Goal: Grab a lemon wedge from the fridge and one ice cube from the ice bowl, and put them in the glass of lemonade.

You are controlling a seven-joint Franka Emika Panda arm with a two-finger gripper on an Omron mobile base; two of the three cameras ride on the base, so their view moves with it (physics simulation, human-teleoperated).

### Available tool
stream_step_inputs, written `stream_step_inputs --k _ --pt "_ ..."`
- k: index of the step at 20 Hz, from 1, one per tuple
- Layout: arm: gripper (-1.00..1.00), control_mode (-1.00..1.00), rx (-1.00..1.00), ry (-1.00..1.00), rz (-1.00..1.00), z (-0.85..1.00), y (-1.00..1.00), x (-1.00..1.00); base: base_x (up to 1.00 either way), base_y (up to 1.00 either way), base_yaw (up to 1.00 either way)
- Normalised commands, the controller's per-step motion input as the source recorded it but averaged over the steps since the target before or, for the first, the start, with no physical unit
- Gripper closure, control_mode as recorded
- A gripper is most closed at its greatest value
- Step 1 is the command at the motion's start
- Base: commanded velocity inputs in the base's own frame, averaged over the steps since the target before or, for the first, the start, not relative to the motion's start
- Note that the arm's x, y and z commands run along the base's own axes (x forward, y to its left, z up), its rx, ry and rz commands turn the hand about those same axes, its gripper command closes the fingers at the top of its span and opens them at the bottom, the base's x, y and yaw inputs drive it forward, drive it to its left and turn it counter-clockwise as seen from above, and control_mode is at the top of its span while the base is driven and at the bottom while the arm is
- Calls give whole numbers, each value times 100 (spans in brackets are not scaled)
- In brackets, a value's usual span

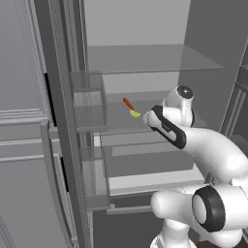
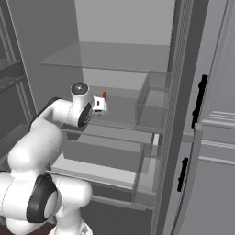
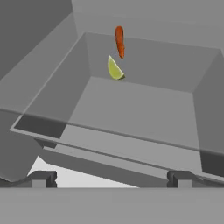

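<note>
Your gripper [image 3: 111, 178] is inside the open fridge [image 1: 145, 58] at shelf height, fingertips [image 3: 43, 178] spread wide apart with nothing between them. The lemon wedge [image 3: 114, 69] lies near the middle of the clear shelf [image 3: 131, 109], well ahead of the fingertips, just beside an orange-red stick [image 3: 120, 41].

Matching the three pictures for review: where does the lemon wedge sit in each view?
Left base view: lemon wedge centre, just left of the arm.
Right base view: hidden behind the hand.
Hand view: upper centre.
Shared landmark: the orange-red stick beside it.
</note>
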Motion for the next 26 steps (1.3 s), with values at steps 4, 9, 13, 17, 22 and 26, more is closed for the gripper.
stream_step_inputs --k 4,9,13,17,22,26 --pt "-100 -100 -1 0 4 -22 15 17 0 0 0" --pt "-100 -100 0 0 10 -11 12 9 0 0 0" --pt "-100 -100 0 0 14 0 0 14 0 0 0" --pt "-100 -100 0 -1 7 0 0 24 0 0 0" --pt "-100 -100 0 -1 1 0 0 19 0 0 0" --pt "-100 -100 0 0 0 6 4 8 0 0 0"
